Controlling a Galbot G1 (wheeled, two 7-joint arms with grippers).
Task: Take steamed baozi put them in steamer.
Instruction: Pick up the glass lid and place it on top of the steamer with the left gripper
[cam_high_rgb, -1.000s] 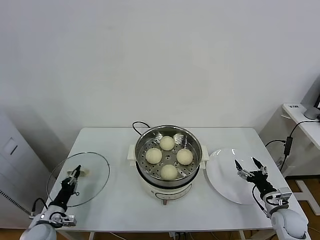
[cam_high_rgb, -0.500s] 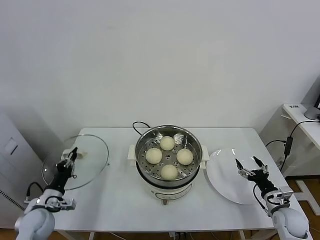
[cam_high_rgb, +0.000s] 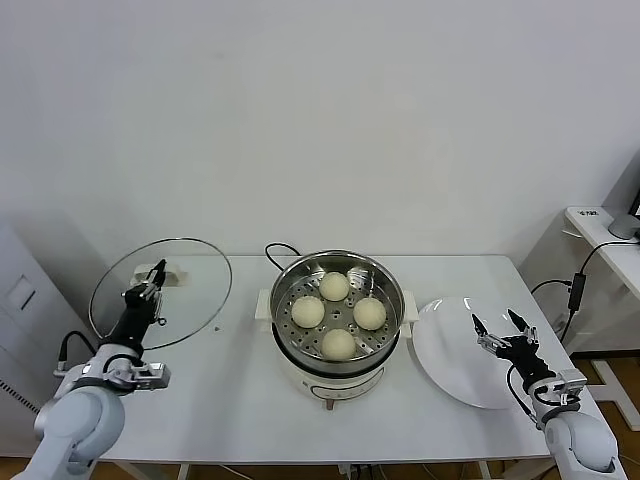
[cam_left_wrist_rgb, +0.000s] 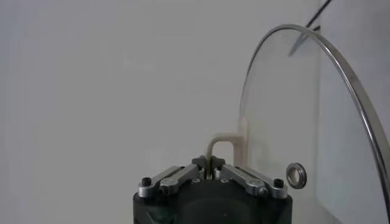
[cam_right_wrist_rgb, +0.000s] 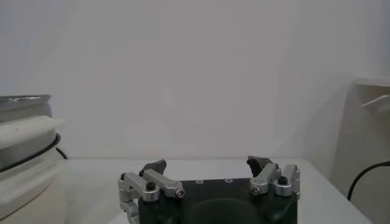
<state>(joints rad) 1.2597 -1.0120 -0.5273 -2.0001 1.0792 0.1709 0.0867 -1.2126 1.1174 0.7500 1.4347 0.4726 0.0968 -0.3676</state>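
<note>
Steamed baozi (cam_high_rgb: 338, 313): all four sit inside the steamer (cam_high_rgb: 337, 268), centre of tabletop (cam_high_rgb: 240, 400). Left gripper (cam_high_rgb: 150, 290), jaws clamped on glass lid (cam_high_rgb: 195, 290) handle, holds it tilted, left of steamer. Right gripper (cam_high_rgb: 505, 334) idles over plate (cam_high_rgb: 440, 345), jaws apart. Left arm nearer for covering.

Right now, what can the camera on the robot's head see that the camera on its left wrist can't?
Only the head view shows the steamer with four baozi inside, the white plate and the open right gripper above the plate. Only the left wrist view shows up close the left gripper shut on the lid's cream handle. Both show the glass lid held tilted up.
</note>
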